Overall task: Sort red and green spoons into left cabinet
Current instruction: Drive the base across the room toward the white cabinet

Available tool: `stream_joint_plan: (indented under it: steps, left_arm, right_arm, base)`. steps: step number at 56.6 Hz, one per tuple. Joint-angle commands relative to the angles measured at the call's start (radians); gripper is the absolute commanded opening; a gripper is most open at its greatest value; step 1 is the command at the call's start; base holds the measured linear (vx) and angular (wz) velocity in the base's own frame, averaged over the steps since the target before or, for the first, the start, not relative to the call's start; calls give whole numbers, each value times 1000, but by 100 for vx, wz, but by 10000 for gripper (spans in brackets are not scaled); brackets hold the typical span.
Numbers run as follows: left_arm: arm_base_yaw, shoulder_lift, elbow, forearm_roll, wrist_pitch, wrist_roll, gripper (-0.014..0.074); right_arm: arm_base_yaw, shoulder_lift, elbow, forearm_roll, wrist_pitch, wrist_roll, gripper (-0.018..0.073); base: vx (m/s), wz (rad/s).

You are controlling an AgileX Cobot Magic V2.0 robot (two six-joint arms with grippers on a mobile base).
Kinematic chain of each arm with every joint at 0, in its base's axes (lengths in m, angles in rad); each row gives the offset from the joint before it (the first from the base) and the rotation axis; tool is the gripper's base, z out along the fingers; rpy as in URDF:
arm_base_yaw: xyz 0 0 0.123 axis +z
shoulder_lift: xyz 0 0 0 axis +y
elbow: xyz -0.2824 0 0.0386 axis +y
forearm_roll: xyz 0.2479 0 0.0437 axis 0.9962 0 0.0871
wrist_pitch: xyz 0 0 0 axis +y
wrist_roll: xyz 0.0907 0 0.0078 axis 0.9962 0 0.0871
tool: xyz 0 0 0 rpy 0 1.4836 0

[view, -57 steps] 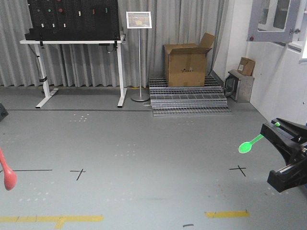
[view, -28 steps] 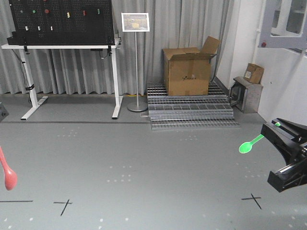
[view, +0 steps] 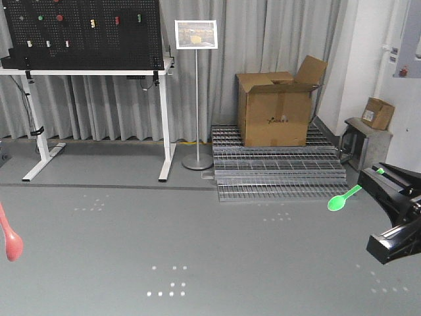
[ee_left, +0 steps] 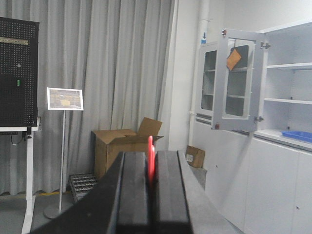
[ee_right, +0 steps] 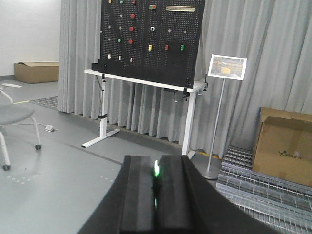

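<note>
Grey floor (view: 197, 230) spreads below. Left gripper (ee_left: 151, 168) clamps the red spoon (view: 12, 243), right gripper (view: 376, 175) the green spoon (view: 339, 202), by their handles; both look light, stiff, slippery.

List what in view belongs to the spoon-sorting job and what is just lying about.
Job: thin red plastic spoon in the left end effector; bright green plastic spoon in the right end effector; white cabinet holding a blue tray.
Lying about: large brown cardboard box; black pegboard on white-legged table; framed standing sign; steel floor grating.
</note>
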Motion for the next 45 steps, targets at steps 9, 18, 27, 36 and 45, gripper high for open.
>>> stream_joint_plan:
  steps: [9,18,27,36,45]
  left_arm:
    - [-3,-6,-27,-23,-69,0,-6]
    - [-3,-6,-27,-23,-71,0,-6]
    - [-3,-6,-27,-23,-71,0,-6]
    - [-3,-6,-27,-23,-71,0,-6]
    - [-3,-6,-27,-23,-71,0,-6]
  right_arm:
    - [-1,-17,-28,31,-48,1,-8]
    - [-1,-17,-28,31,-48,1,-8]
    - [-1,-17,-28,31,-48,1,-8]
    - [-1,-17,-28,31,-48,1,-8]
    - [-1,-17,-28,31,-48,1,-8]
  base:
    - [64,2]
    - [64,0]
    - [63,-4]
    - [62,-6]
    - [60,-3]
